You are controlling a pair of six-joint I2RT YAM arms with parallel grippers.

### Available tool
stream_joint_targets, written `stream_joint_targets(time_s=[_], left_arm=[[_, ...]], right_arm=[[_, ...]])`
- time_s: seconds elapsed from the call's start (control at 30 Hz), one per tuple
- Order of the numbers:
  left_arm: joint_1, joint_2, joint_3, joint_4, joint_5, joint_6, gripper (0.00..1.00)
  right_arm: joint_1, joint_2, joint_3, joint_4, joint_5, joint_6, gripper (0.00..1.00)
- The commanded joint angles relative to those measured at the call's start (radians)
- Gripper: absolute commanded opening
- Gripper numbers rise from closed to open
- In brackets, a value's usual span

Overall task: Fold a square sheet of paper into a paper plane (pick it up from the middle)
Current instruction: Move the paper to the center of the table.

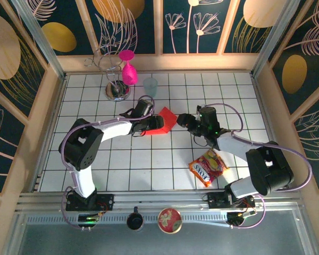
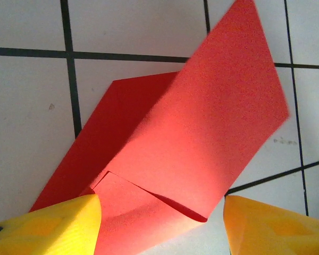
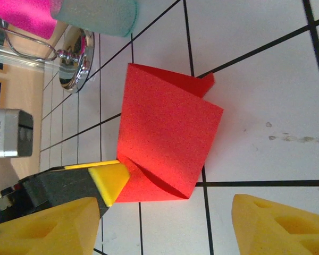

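The square sheet of paper (image 1: 162, 121) on the bench (image 1: 149, 159) has 1 loose, uncreased fold; most folding looks left to do. Left claw (image 2: 160, 212) and right claw (image 3: 167, 212) stand apart.

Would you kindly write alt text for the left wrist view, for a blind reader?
A partly folded bright red paper sheet lies on the white tiled table, its near end between the open yellow fingertips of the left gripper.

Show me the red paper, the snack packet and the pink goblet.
red paper (image 1: 165, 120): top view, middle of the folded sheet.
snack packet (image 1: 208, 166): top view, centre of its printed face.
pink goblet (image 1: 129, 74): top view, its pink body.
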Motion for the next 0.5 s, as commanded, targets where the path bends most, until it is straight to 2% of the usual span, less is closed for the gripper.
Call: stream_joint_targets(time_s=[0.0,0.47], left_arm=[[0.016,0.022,0.018,0.059,0.019,-0.045,0.62],[0.024,0.069,-0.027,0.043,0.023,-0.296,0.55]], right_arm=[[0.019,0.03,0.025,0.049,-0.014,0.039,0.66],[0.084,0.17,0.088,0.028,-0.04,0.196,0.62]])
